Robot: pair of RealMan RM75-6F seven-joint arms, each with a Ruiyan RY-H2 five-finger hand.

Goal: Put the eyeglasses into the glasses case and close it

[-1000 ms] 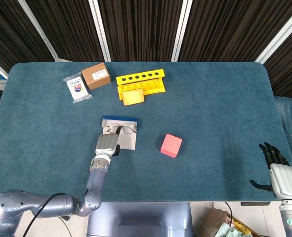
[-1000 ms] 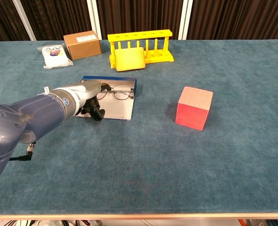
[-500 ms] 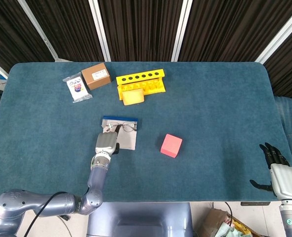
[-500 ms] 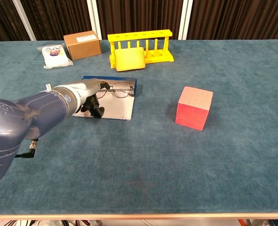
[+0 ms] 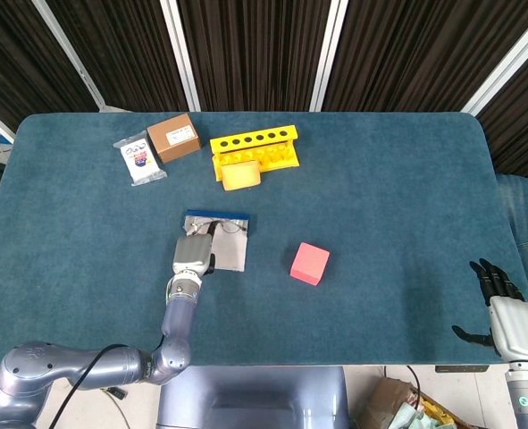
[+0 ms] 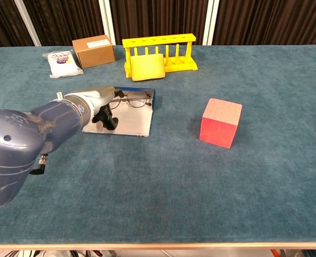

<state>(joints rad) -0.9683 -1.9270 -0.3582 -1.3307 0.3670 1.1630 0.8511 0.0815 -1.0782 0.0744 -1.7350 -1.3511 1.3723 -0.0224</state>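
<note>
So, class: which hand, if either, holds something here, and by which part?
The left hand holds the eyeglasses by their left end, over the open glasses case. The right hand holds nothing.

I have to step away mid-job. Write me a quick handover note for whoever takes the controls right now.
Left hand: over the open glasses case, fingers at the left end of the eyeglasses; whether it actually pinches them cannot be told.
Right hand: open, idle at the table's near right edge, holding nothing.
Eyeglasses: on the case near its blue far edge.
Done: hand brought to the glasses; case is open.
Left: settle the glasses inside, then close the case.
Nearby: red block to the right of the case, yellow rack behind.
</note>
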